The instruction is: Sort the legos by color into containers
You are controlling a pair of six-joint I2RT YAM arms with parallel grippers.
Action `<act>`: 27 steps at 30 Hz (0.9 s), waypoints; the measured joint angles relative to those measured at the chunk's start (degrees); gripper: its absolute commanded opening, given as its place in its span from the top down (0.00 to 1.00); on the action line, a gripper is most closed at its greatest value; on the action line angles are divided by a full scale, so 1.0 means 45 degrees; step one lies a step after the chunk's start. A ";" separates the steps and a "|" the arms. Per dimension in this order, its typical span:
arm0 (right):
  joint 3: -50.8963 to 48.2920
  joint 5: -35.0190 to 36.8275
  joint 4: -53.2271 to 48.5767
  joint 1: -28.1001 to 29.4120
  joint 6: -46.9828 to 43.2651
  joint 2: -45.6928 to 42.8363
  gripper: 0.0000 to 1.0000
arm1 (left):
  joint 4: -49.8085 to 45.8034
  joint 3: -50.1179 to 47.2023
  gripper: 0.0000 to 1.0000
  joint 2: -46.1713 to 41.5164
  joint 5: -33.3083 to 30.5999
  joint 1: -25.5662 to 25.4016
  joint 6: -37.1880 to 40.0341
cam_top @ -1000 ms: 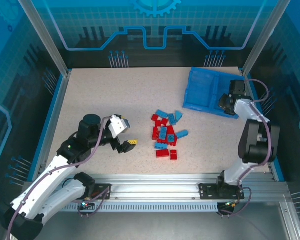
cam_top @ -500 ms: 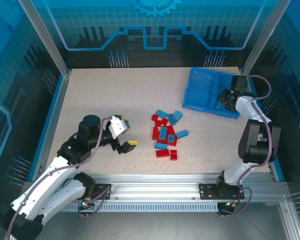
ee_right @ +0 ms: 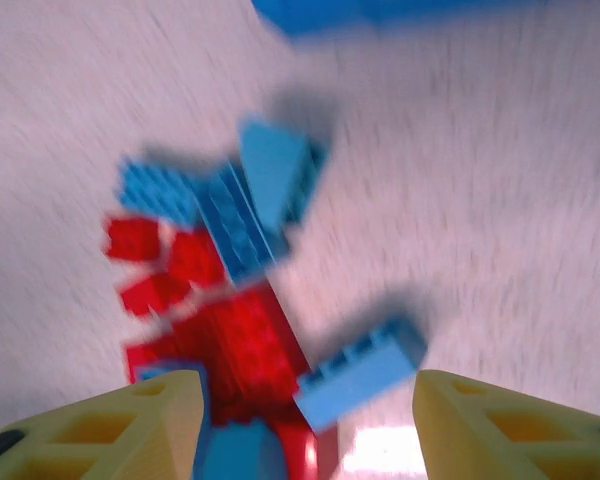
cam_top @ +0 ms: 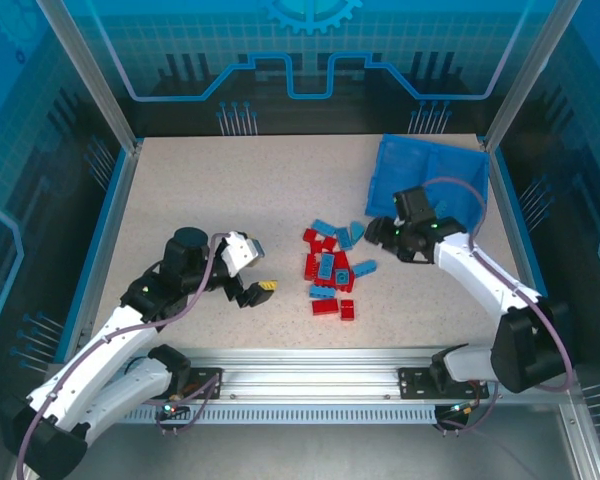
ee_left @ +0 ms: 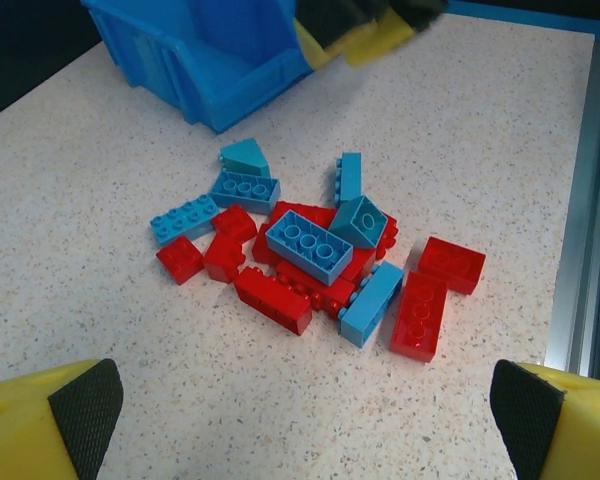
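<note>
The legos (cam_top: 332, 268) lie in a loose pile of red and light blue bricks at the table's middle, seen close in the left wrist view as the pile (ee_left: 315, 255). My left gripper (cam_top: 260, 266) is open just left of the pile, its fingers (ee_left: 80, 415) wide apart with nothing between them. My right gripper (cam_top: 377, 233) is open at the pile's right edge, between it and the blue tray (cam_top: 435, 165). The right wrist view is motion-blurred; a light blue brick (ee_right: 360, 375) lies on the table ahead of the open fingers (ee_right: 130, 425).
The tray (ee_left: 205, 60) sits at the back right, near the right wall. Blue side rails (cam_top: 105, 240) bound the table, and an aluminium rail (cam_top: 310, 380) runs along the front. Bare tabletop (cam_top: 230, 190) stretches left of and behind the pile.
My right arm has swung from over the tray down and left to the pile's right edge. The left arm has hardly moved.
</note>
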 measured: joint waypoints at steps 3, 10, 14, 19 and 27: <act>-0.0656 -0.0651 -0.0364 0.0782 0.1360 0.0704 0.30 | -0.0053 0.0000 0.01 0.0034 0.0005 0.0000 0.0024; -0.0733 -0.0899 -0.0214 0.1404 0.2696 0.2234 0.27 | -0.0204 0.0000 0.01 0.0034 0.0005 0.0000 0.0262; -0.0631 -0.0675 0.0015 0.1394 0.2866 0.2939 0.27 | -0.0311 0.0000 0.01 0.0034 0.0000 0.0000 0.0321; -0.0306 -0.0525 0.0559 0.1273 0.2866 0.3526 0.38 | -0.0340 0.0000 0.01 0.0019 0.0000 0.0000 0.0350; -0.0466 -0.0384 0.0695 0.0991 0.2851 0.3920 0.57 | -0.0345 0.0000 0.01 0.0010 -0.0005 0.0000 0.0355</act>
